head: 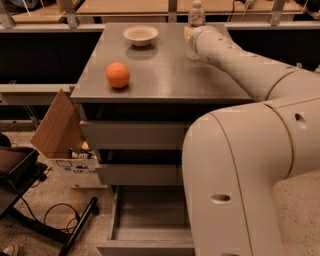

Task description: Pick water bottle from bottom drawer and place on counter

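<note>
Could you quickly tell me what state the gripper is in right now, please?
Gripper: at the back right of the counter, beside the water bottle; open, closed or holding cannot be told.

White arm stretched far forward, end effector at its far tip

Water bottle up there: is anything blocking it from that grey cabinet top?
Nothing visible does. The water bottle stands at the back right of the counter, with the gripper right at it; the orange ball and bowl sit apart to its left.
</note>
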### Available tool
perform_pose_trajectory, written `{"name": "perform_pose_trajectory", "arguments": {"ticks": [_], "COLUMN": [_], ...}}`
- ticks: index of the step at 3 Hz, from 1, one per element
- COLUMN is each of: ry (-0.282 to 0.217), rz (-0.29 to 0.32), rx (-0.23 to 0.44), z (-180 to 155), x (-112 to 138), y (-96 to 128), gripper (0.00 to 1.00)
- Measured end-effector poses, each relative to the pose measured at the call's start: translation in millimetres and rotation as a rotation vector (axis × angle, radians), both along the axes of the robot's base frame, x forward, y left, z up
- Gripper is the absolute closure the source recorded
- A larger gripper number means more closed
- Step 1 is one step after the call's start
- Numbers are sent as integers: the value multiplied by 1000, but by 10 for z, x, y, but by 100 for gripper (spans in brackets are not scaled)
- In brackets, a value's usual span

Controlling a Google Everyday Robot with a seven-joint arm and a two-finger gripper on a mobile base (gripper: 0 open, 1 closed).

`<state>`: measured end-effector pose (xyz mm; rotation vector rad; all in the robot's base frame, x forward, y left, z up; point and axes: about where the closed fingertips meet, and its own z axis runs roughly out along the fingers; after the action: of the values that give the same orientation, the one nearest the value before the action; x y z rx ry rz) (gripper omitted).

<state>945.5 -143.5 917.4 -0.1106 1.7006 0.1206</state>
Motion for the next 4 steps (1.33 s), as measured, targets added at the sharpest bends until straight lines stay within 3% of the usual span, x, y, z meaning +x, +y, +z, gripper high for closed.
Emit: {"name": "perform_pose_trajectory", "arguments": {"ticks": [2,4], "ry": [1,2], "rz": [2,3], "rx": [0,0], "z": [-9,-14], "x": [4,6], "y": [15,24], "gripper": [4,0]}}
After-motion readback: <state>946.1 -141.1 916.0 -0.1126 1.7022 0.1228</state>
